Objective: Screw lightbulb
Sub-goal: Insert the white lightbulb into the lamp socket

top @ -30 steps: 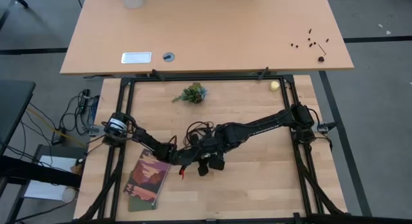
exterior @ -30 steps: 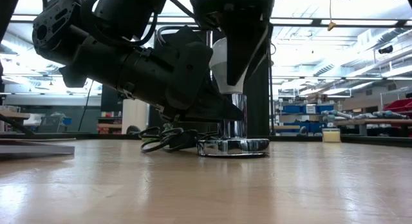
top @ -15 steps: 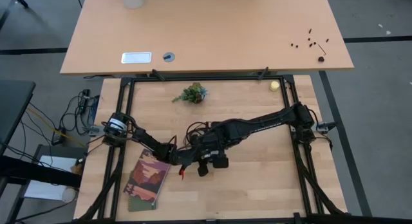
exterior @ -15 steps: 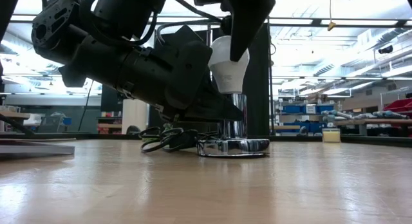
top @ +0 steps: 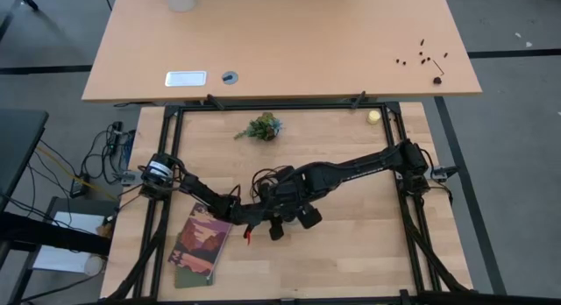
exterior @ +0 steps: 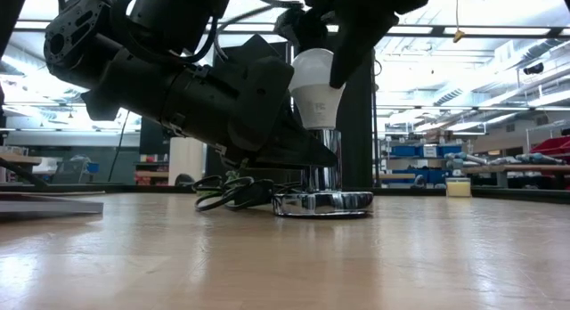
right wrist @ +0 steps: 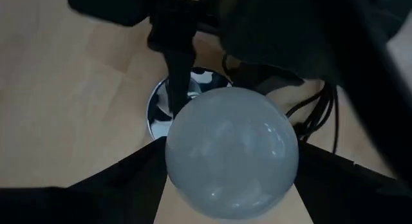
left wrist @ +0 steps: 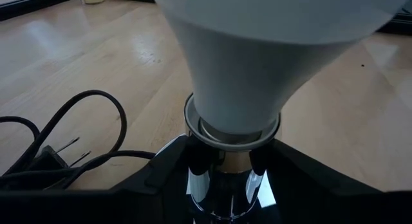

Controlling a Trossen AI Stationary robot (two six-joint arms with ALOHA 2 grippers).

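The white frosted lightbulb stands upright with its base in a chrome socket post on a flat round chrome disc. The disc lies on the table. My right gripper comes down from above and is shut on the bulb's dome. My left gripper reaches in low from the table's left and is shut on the socket post below the bulb. In the high view both grippers meet at mid table and hide the bulb. My left gripper pinches the chrome socket post between its two fingers, just under the collar that takes the bulb. The fingers come in low from the table's left, across the upright post. The disc rests flat on the table. My right gripper pinches the bulb's round dome between its two fingers, one on each side. The fingers point down from above. The bulb stands upright with its base in the socket collar.
The socket's black cord lies coiled beside the disc, behind the left gripper. A picture booklet lies at the near left. A small plant sprig and a pale yellow round object lie near the far edge.
My right gripper has turned about its upright axis over the socket, staying shut on the bulb; in the low view its finger has swung from the bulb's front to its right side. The bulb stays upright in the socket. The left gripper has kept still.
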